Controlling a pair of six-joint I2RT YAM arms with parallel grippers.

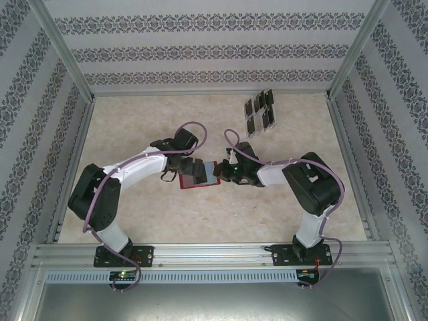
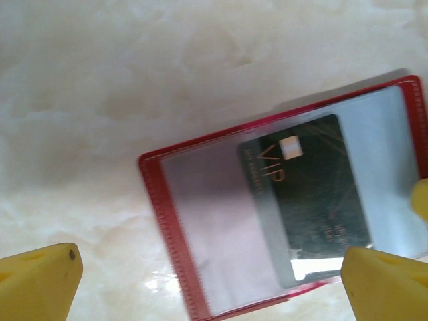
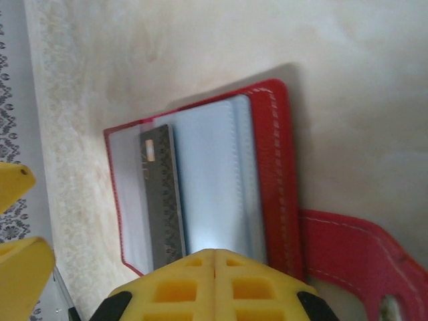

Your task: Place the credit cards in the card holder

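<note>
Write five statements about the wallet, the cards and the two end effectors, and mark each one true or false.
1. The red folding wallet lies open on the pale marble-patterned table. True.
2. A black card marked VIP sits under the wallet's clear sleeve. True.
3. The left end effector is clamped shut. False: its yellow fingers stand wide apart, one on each side of the wallet.
4. The other dark cards lie scattered right beside the wallet. False: they are grouped at the far side of the table, well apart from it.
5. The right end effector has its fingers closed together at the wallet's edge. True.
</note>
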